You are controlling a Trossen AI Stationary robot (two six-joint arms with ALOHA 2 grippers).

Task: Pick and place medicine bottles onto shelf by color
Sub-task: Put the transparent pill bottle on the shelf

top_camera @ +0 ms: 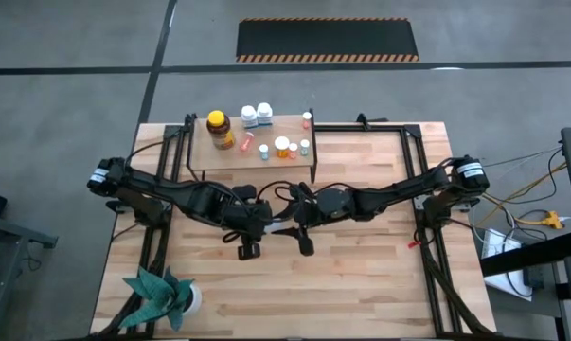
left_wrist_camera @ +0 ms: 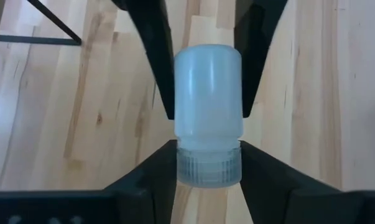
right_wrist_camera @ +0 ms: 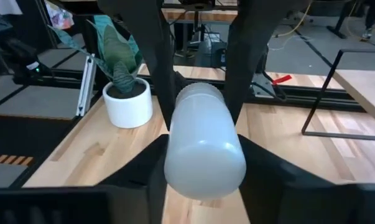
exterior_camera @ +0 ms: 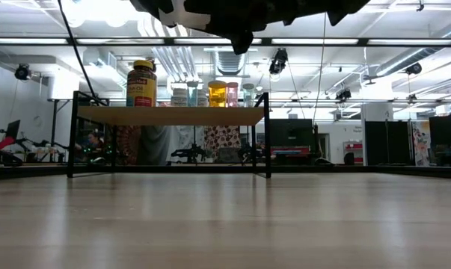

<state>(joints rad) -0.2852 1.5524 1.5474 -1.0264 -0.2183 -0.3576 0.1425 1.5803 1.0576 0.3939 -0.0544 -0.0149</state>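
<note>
A pale-blue translucent bottle [left_wrist_camera: 209,93] with a ribbed cap is held level above the middle of the table between both grippers; it also shows in the high view [top_camera: 283,227]. My left gripper [left_wrist_camera: 209,155] is shut on its cap end. My right gripper [right_wrist_camera: 206,149] is shut on its body. The light-wood shelf [top_camera: 252,163] stands at the table's far side. On it are an amber jar with a yellow lid [top_camera: 219,129], white bottles [top_camera: 257,116] and small orange and pale ones [top_camera: 283,147]. My left gripper pinches the bottle's ribbed cap [left_wrist_camera: 209,167] between its two fingers, which point steeply down and come from the table's left. The bottle sticks out beyond the fingertips, lying level and clear of the table. My right gripper pinches the bottle's body [right_wrist_camera: 203,134] between its two fingers [left_wrist_camera: 159,68], coming level from the table's right. The bottle's flat bottom [right_wrist_camera: 204,168] faces back toward its wrist. The bottle is clear of the table.
A white pot with a green plant [top_camera: 167,298] stands at the near left corner. A small red thing [top_camera: 413,243] lies by the right arm's frame. One small bottle [top_camera: 307,118] stands at the shelf's far right corner. Black frame rails run along both table sides.
</note>
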